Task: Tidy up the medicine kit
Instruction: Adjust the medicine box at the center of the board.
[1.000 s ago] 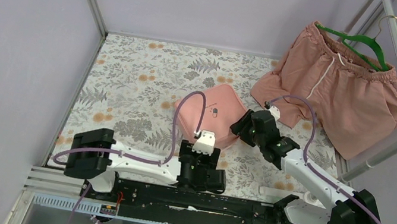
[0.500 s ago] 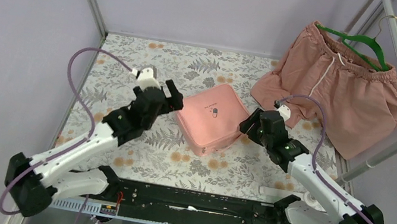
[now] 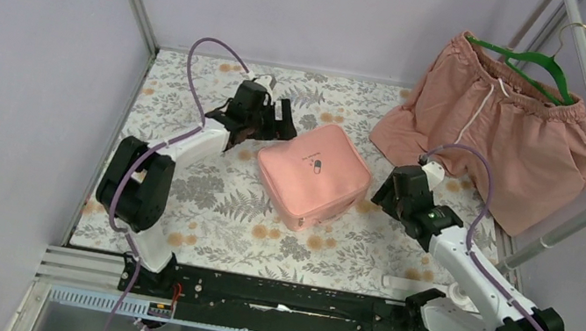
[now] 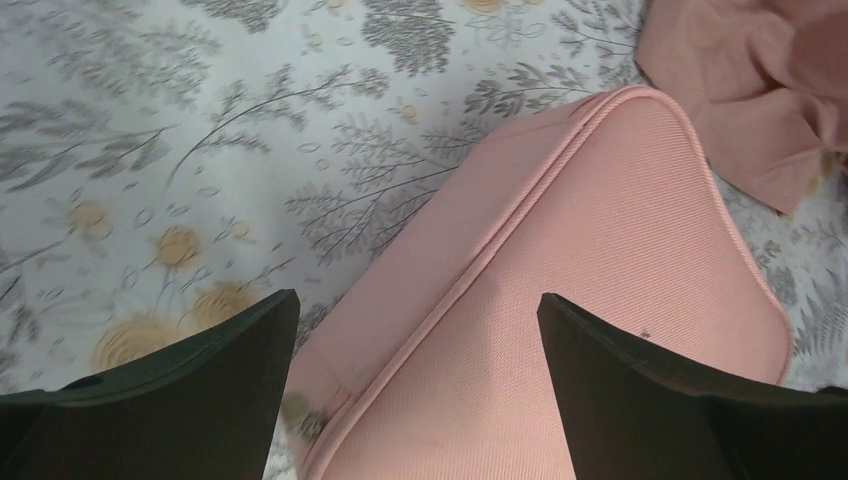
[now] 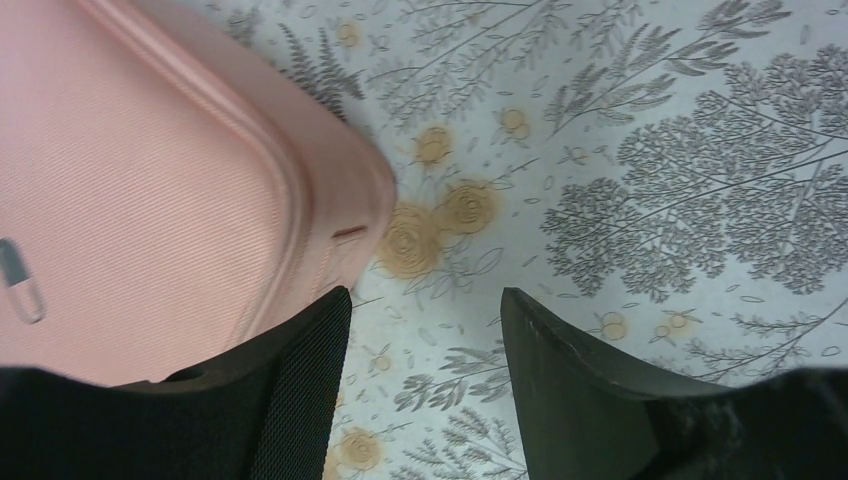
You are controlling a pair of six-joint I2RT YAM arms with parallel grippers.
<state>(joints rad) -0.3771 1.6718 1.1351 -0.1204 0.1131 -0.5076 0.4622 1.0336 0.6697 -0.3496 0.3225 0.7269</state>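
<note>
**Kit lies shut mid-tabletop, an arm at each side, both jaws open and empty**

Top view: the kit [image 3: 313, 176] sits closed near the middle of the floral tabletop [image 3: 191, 114]. It is turned cornerwise, its lid up and the small pill logo [image 3: 316, 166] showing. The left arm [image 3: 186, 144] reaches out to the kit's far-left side, with the left jaws just beside that edge. The right arm [image 3: 454, 249] reaches in from the right, with the right jaws close to the kit's right corner. Pink shorts [image 3: 498, 136] hang on a green hanger [image 3: 537, 62] at the far right. Their lower part rests on the tabletop, near the kit but apart from it.

Left wrist view: the left jaws stand wide apart and hold nothing. One finger [image 4: 180, 400] is over the tabletop [image 4: 200, 120] and the other [image 4: 680, 400] is over the lid. The piped edge of the kit [image 4: 560, 280] runs between them. Whether either finger touches the kit cannot be told. A fold of the shorts [image 4: 760, 90] shows in the upper right.

Right wrist view: the right jaws are open with a moderate gap and hold nothing. The left finger [image 5: 290, 400] overlaps the rounded corner of the kit [image 5: 150, 180], though contact cannot be told. The other finger [image 5: 580, 390] is over the bare tabletop [image 5: 650, 150]. The logo [image 5: 20, 280] shows at the left edge.
</note>
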